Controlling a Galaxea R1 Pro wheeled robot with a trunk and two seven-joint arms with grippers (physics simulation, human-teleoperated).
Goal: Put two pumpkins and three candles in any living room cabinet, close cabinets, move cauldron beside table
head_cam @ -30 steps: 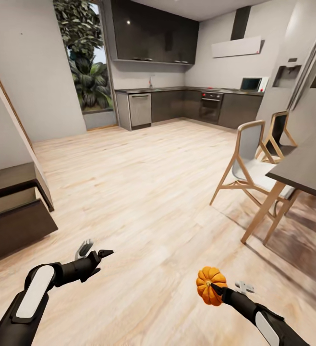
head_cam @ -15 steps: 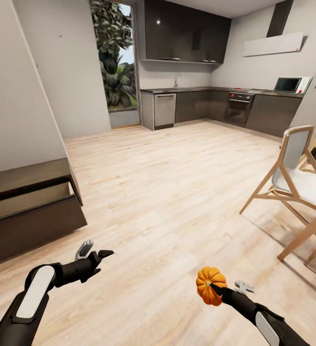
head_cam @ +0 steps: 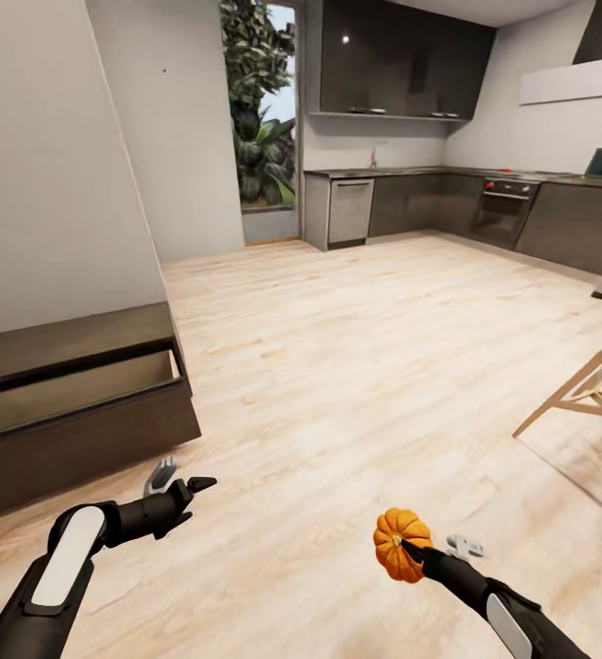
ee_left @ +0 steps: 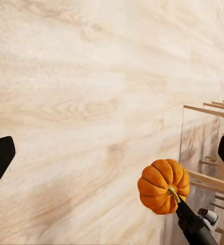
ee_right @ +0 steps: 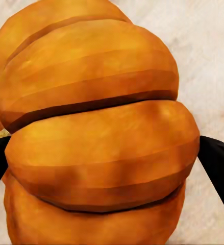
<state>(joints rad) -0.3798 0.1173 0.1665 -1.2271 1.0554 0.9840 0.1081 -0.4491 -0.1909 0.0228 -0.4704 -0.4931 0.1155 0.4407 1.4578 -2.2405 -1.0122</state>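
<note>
My right gripper (head_cam: 407,547) is shut on a small orange ribbed pumpkin (head_cam: 399,542), held low over the wood floor at the bottom right of the head view. The pumpkin (ee_right: 96,132) sits between the dark fingers (ee_right: 219,168) in the right wrist view, and it (ee_left: 163,186) also hangs over the floor in the left wrist view. My left gripper (head_cam: 182,477) is open with nothing in it, at the bottom left. A low dark-brown cabinet (head_cam: 81,439) stands against the left wall, its front pulled out and its pale inside showing.
Pale wood floor (head_cam: 356,348) stretches to a dark kitchen (head_cam: 447,206) at the back, beside a tall window with plants (head_cam: 264,137). Wooden chair legs (head_cam: 575,403) poke in at the right edge. A white wall (head_cam: 54,183) rises behind the cabinet.
The head view has swung left: the cabinet has come further into the picture, and the chairs and dark tabletop have slid off to the right. Both arms keep their pose.
</note>
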